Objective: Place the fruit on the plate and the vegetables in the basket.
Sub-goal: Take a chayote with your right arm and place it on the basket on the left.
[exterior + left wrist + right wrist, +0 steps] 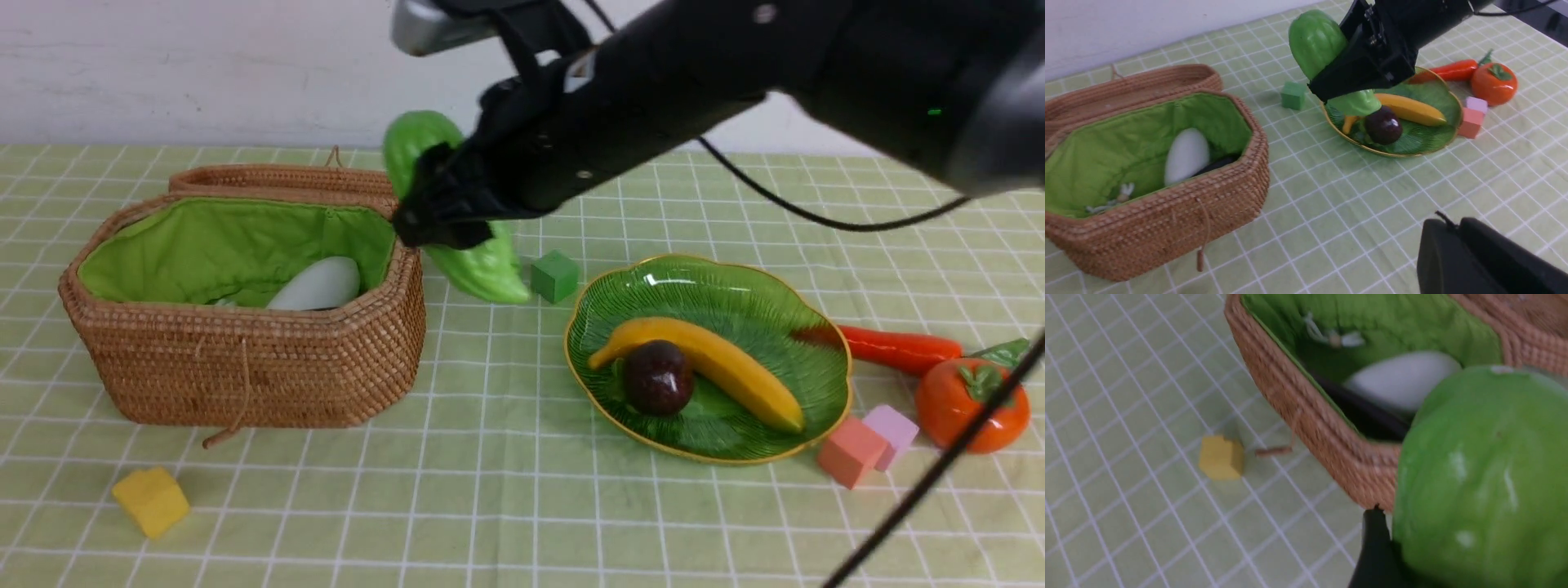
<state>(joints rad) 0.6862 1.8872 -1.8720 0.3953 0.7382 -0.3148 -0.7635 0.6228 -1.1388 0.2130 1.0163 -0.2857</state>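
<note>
Bumpy light-green toy gourd (478,253) up in the air

Right black gripper (445,196) has jaws parted around it, gripping; left black gripper (1447,228) looks nearly closed, nothing held.

Black arm, dangling black cable, small round spots, perhaps screws.

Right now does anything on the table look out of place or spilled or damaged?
Nothing looks spilled or damaged. The carrot looks a little askew: its tip lies just outside the rim of the green plate, which holds fruit, while the rest lies by the persimmon.
</note>
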